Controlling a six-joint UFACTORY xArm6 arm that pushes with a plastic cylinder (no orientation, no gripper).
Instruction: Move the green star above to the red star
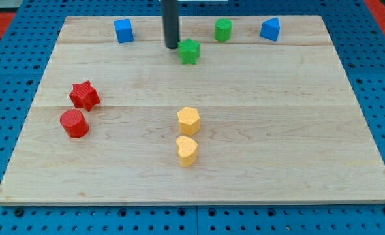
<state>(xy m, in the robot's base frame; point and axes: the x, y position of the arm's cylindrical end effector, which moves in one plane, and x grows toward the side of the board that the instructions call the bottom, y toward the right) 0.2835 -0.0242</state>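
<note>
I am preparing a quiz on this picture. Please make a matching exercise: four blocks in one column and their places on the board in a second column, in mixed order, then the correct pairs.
Column 1:
1. green star
2. red star
3. yellow heart
4. blue block

Column 2:
A. near the view's top left corner of the board
B. at the view's left, just above the red cylinder
C. just to the view's right of my tip
D. directly below the yellow hexagon

Pairs: 1-C, 2-B, 3-D, 4-A
</note>
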